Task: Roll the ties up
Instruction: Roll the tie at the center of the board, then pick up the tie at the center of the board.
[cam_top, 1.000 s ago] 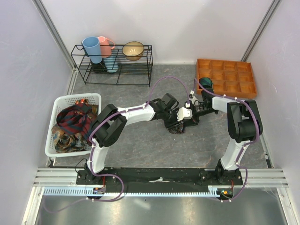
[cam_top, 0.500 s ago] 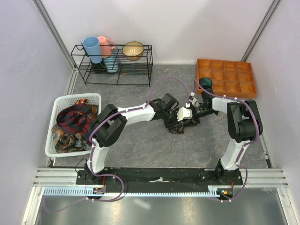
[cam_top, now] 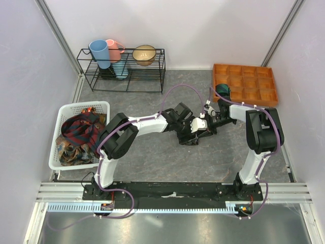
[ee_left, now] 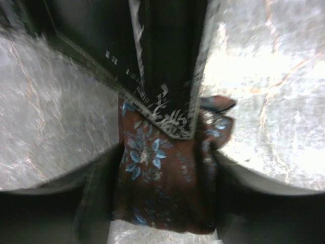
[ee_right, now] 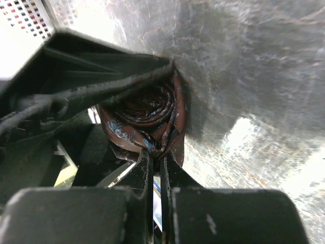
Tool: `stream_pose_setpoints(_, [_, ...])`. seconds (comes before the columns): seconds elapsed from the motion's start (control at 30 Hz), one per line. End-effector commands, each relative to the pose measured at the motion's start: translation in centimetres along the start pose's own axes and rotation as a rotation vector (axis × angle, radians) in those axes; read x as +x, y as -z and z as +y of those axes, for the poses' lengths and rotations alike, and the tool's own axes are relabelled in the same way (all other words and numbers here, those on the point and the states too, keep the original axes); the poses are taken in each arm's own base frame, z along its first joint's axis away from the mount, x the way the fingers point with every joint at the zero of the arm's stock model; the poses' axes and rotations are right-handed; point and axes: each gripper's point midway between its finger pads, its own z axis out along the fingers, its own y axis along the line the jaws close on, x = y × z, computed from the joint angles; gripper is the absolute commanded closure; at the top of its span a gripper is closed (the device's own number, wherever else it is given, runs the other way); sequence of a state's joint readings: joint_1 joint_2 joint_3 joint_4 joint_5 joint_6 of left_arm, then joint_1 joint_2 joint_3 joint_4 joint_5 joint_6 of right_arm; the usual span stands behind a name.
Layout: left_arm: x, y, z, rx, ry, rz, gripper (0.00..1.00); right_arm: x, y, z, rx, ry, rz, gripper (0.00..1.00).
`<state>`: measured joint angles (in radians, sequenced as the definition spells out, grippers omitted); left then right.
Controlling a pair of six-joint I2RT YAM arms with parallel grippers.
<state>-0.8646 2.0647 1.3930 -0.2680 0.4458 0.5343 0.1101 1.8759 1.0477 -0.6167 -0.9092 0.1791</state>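
Grey, marble-mottled tabletop (cam_top: 152, 157) fills the booth between plain pale walls. At the upper left stands a black wire rack (cam_top: 152, 71) with a blue plastic cup (cam_top: 99, 51), a pink cup (cam_top: 116, 50) and a brown bowl (cam_top: 144, 53). At the upper right an orange compartment tray (cam_top: 244, 65) holds a teal rolled tie (cam_top: 222, 91) in its lower-left cell. A white slotted plastic basket (cam_top: 81, 108) at the left carries a loose heap of plaid and gold-brown ties (cam_top: 76, 134).

Mid-frame the arms meet over a maroon-brown cloth tie (cam_top: 193, 141) with pale blue flowers, lying soft and creased on the table. The left gripper (cam_top: 190, 136) brackets it, its dark fingers (ee_left: 96, 198) standing apart on either side of the cloth band, which runs top to bottom through the left wrist view. The right gripper (cam_top: 199, 130) has its fingers (ee_right: 144, 173) nearly together, pinching a thin edge of cloth. In the right wrist view the tie is wound in a tight spiral, its coiled end facing that camera.
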Motion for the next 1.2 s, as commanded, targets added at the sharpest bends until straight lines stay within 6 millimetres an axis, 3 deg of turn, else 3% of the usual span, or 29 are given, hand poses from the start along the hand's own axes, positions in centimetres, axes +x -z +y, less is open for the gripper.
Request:
stream_pose_setpoints(0.0, [2.0,0.6,-0.5,-0.016,0.007,0.051,0.16,-0.3,0.1,-0.1,0.035,0.048,0.005,1.0])
stream_pose_setpoints(0.13, [-0.2,1.5,-0.1,-0.041,-0.035,-0.027,0.01,-0.4,0.6,0.6,0.017,0.087,0.001,1.0])
stream_pose_setpoints(0.3, [-1.1,1.3,-0.8,0.012,-0.114,-0.079,0.0,-0.3,0.8,1.1,0.0,0.108,0.002,1.0])
stream_pose_setpoints(0.53, [-0.2,-0.1,-3.8,0.133,-0.156,-0.059,0.0,-0.9,1.2,2.1,-0.027,0.131,-0.018,1.0])
stream_pose_setpoints(0.63, [0.5,-0.9,-4.1,0.134,-0.15,-0.029,0.02,-0.9,1.4,3.1,-0.064,0.146,-0.023,1.0])
stream_pose_setpoints(0.77, [0.9,-0.9,-4.1,0.131,-0.137,-0.007,0.21,-1.0,1.7,3.8,-0.083,0.156,-0.03,1.0])
stream_pose_setpoints(0.87, [1.3,-0.6,-4.0,0.115,-0.145,-0.002,0.45,-1.1,2.0,4.0,-0.091,0.157,-0.037,1.0])
stream_pose_setpoints(0.9, [1.2,-0.4,-3.8,0.102,-0.149,-0.003,0.59,-1.2,2.2,4.1,-0.091,0.156,-0.04,1.0])
stream_pose_setpoints(1.0, [1.0,-0.1,-3.6,0.083,-0.153,-0.009,0.7,-1.3,2.4,4.1,-0.079,0.162,-0.045,1.0])
stream_pose_setpoints(1.03, [0.9,0.0,-3.6,0.081,-0.144,-0.009,0.66,-1.2,2.4,3.9,-0.067,0.163,-0.042,1.0])
stream_pose_setpoints(1.07, [0.8,0.1,-3.6,0.078,-0.139,-0.01,0.51,-1.1,2.4,3.9,-0.061,0.158,-0.037,1.0])
stream_pose_setpoints(1.17, [-0.3,1.0,-3.6,0.063,-0.129,-0.033,0.24,-1.3,2.8,3.6,-0.025,0.169,-0.035,1.0])
